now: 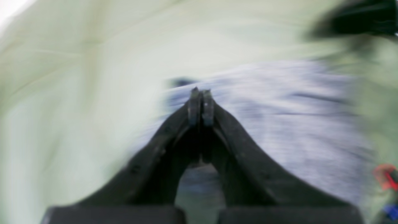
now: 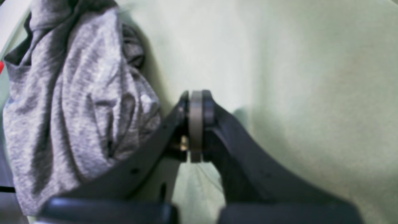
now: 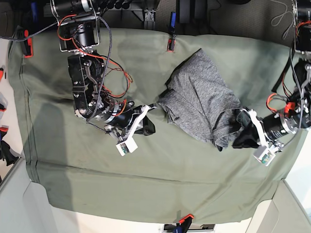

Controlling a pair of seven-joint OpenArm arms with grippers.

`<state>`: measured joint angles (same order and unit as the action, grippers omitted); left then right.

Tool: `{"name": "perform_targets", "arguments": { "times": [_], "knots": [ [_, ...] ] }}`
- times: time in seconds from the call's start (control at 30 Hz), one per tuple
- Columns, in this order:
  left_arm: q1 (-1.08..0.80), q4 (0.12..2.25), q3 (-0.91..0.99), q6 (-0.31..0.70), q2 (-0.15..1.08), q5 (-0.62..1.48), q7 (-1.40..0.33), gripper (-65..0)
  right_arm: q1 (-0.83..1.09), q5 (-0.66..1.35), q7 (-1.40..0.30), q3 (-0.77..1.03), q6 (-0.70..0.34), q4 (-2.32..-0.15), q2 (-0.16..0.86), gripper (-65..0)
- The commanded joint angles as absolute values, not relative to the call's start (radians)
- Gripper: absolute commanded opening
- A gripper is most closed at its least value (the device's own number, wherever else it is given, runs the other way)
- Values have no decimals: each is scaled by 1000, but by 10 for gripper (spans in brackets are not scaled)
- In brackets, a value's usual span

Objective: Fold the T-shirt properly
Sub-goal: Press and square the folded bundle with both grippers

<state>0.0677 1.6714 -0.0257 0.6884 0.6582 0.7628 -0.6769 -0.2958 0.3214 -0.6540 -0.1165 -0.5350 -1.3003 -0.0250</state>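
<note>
The heather-grey T-shirt (image 3: pixel 201 99) lies crumpled in a loose heap on the olive-green table cloth (image 3: pixel 146 179), right of centre. My right gripper (image 3: pixel 149 126) is shut and empty, just left of the shirt's left edge. In the right wrist view its fingertips (image 2: pixel 196 123) are pressed together over the cloth, with the shirt (image 2: pixel 77 102) bunched to their left. My left gripper (image 3: pixel 239 130) sits at the shirt's lower right edge. The left wrist view is motion-blurred; the gripper (image 1: pixel 201 104) looks shut, with the shirt (image 1: pixel 279 124) beyond and beneath it. I see no fabric between its tips.
Red-and-black clamps hold the cloth at the far edge (image 3: pixel 171 43), the near edge (image 3: pixel 184 221) and the far left corner (image 3: pixel 27 46). The right arm's red and black cables (image 3: pixel 109 80) hang over the cloth. Bare green cloth stretches along the near side.
</note>
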Motion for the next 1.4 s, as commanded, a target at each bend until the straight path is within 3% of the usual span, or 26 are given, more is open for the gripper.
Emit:
{"name": "perform_targets", "arguments": {
  "times": [0.0, 0.27, 0.4, 0.57, 0.73, 0.93, 1.23, 1.37],
  "knots": [
    [50, 1718, -22, 698, 656, 772, -659, -650, -321, 339, -629, -115, -542, -1318, -28, -650],
    [-2, 1618, -28, 698, 551, 620, -573, -650, -321, 340, -629, -115, -543, -1318, -31, -650],
    [28, 1523, -27, 669, 559, 489, -482, -650, -321, 340, -630, -115, -543, -1318, -30, -650],
    [65, 1485, -24, 617, 616, 486, -477, -650, -318, 340, -634, -115, -543, -1318, -30, -650],
    [66, 1485, 10, 614, 643, 538, -502, -650, -318, 340, -634, -115, -543, -1318, -30, -650],
    [50, 1487, 34, 675, 643, 737, -659, -650, -318, 345, -633, -117, -543, -1318, -31, -650],
    [-115, 1581, 333, 698, 637, 997, -792, -650, -311, 345, -627, -125, -543, -1317, -31, -650],
    [-174, 1570, 344, 698, 623, 928, -765, -650, -300, 344, -627, -147, -546, -1316, -33, -650]
  ]
}}
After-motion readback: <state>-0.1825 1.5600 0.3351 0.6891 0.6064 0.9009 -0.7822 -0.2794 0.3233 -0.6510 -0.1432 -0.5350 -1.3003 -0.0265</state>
